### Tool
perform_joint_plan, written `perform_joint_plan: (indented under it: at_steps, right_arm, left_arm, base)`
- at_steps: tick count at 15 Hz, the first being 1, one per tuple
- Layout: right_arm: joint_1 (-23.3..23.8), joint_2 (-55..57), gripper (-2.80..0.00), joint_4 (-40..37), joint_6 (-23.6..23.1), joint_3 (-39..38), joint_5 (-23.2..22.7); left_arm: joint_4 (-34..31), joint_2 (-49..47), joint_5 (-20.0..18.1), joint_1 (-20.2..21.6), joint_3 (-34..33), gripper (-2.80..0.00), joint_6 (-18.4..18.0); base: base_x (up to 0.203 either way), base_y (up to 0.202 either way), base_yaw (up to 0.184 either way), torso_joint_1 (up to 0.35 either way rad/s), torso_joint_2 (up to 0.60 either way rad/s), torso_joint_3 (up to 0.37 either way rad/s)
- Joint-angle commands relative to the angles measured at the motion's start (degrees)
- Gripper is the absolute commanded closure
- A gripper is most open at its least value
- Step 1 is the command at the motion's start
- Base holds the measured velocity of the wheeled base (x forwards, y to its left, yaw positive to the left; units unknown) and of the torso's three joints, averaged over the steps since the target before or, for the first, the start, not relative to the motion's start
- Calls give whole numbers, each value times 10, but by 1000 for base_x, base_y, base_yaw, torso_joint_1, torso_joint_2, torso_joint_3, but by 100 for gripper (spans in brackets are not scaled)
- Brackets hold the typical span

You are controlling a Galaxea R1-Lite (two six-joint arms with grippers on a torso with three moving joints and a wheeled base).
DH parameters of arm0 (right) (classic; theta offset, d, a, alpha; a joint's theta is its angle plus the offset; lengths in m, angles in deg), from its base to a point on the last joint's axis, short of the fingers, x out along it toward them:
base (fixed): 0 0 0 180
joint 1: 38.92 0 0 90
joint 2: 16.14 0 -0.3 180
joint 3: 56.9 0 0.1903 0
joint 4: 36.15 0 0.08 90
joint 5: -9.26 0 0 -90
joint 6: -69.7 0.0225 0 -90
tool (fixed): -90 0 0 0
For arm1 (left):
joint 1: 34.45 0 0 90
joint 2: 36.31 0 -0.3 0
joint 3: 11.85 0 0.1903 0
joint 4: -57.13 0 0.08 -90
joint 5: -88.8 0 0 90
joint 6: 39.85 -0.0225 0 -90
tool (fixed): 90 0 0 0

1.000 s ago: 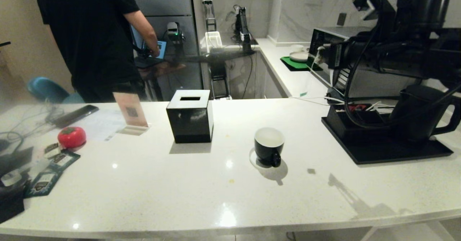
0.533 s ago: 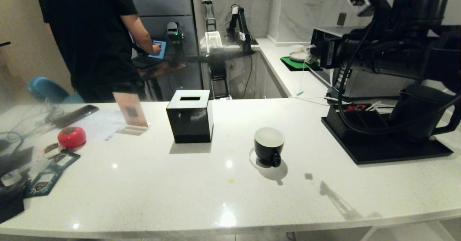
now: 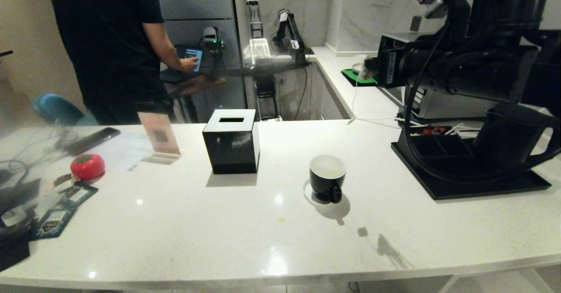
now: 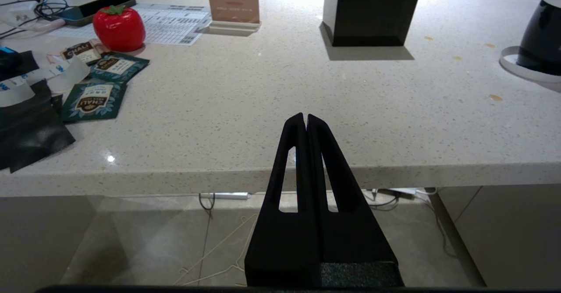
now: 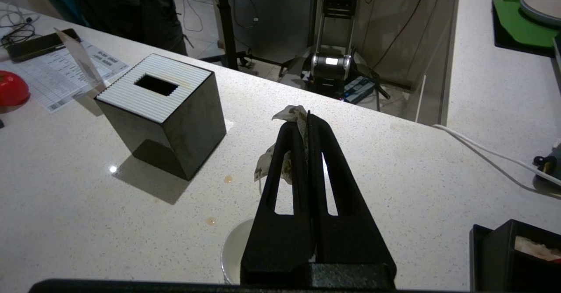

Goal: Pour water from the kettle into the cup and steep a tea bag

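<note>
Spreading wide, the white speckled tabletop [image 3: 184, 231] carries everything. Right of the cup [image 3: 327, 177], the tall matte-black kettle [image 3: 508, 137] with its loop handle stands on a black tray [image 3: 473, 183]. The glossy black cup, white inside, sits right of the black tissue box [image 3: 231, 140]. Above the cup, the right gripper [image 5: 307, 117] is clamped on a pale, stained tea bag [image 5: 289, 114] and has swung leftward since a second ago. The left gripper [image 4: 305, 118] hangs closed and empty at the tabletop's near edge.
</note>
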Motion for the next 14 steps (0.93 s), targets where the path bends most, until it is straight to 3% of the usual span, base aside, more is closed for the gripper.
perform_joint_plan:
  at_steps: [1,14]
  right_arm:
    - [-4,-1,0,0,0,0,3]
    - [-24,-6,0,0,-3,-20,20]
  left_arm:
    - [0,0,-1,0,0,0,0]
    - [0,0,-4,0,0,0,-6]
  base:
    - [0,0,0,0,0,0]
    - [0,0,0,0,0,0]
